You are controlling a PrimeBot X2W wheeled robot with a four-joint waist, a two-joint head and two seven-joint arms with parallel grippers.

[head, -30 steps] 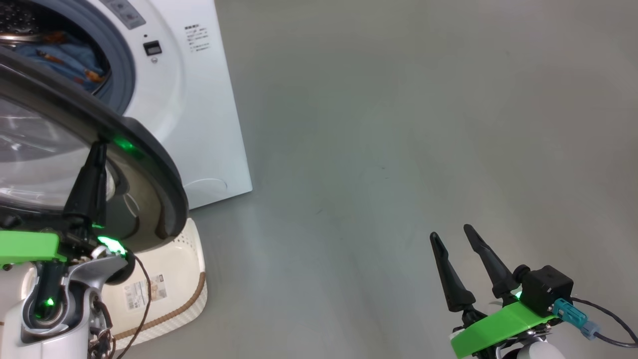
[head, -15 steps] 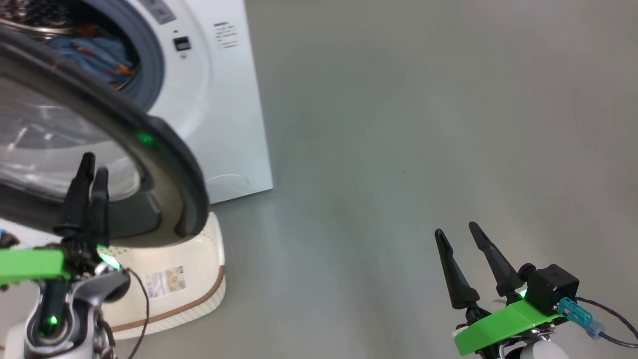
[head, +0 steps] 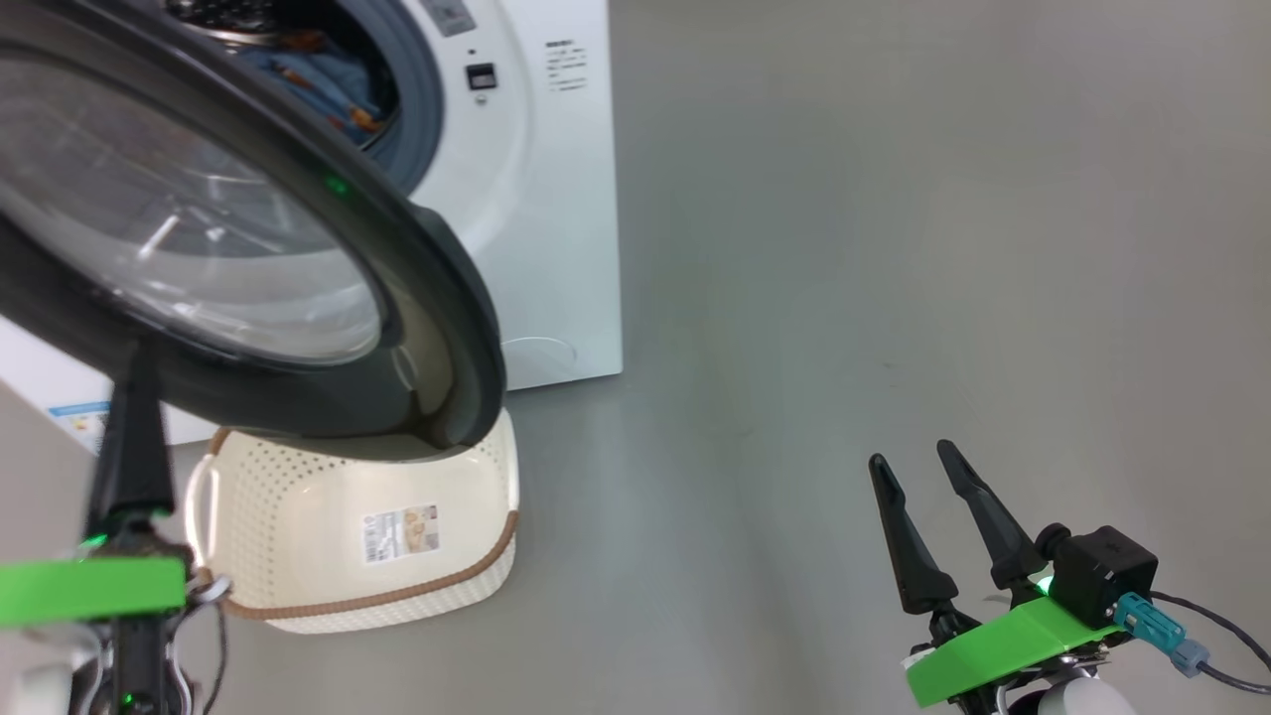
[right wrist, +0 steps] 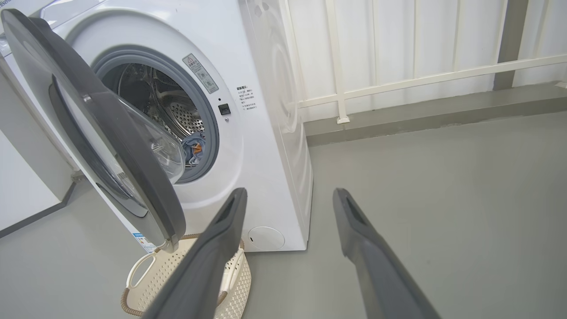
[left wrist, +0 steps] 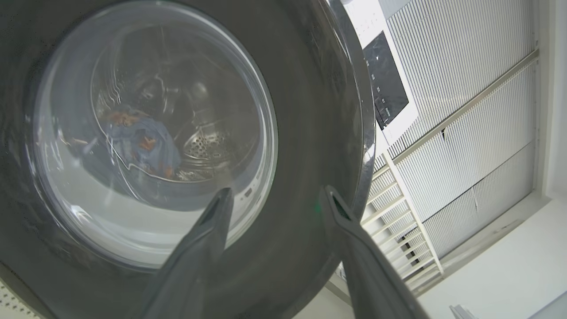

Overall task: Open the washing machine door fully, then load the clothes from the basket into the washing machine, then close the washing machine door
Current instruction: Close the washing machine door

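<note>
The washing machine (head: 556, 199) stands at the upper left with its black, glass-bowled door (head: 248, 238) half swung out over the basket (head: 397, 596). The basket sits on the floor with only a label inside. The blue printed clothes (head: 318, 79) lie in the drum and show through the door glass (left wrist: 137, 141). My left gripper (left wrist: 274, 197) is open just in front of the door's lower rim, holding nothing. One of its fingers (head: 129, 447) rises at the lower left. Over bare floor at the lower right, my right gripper (head: 912, 457) is open and holds nothing.
Open grey floor (head: 894, 248) stretches right of the machine. A white railing and wall panels (right wrist: 398, 79) with a low kerb run behind it. The machine's round cap (head: 536, 353) and blue sticker (head: 84, 417) sit low on its front.
My left gripper has opened and come off the door's rim, moving to the left. The head camera has turned, shifting the whole scene rightward. The right gripper has moved a little.
</note>
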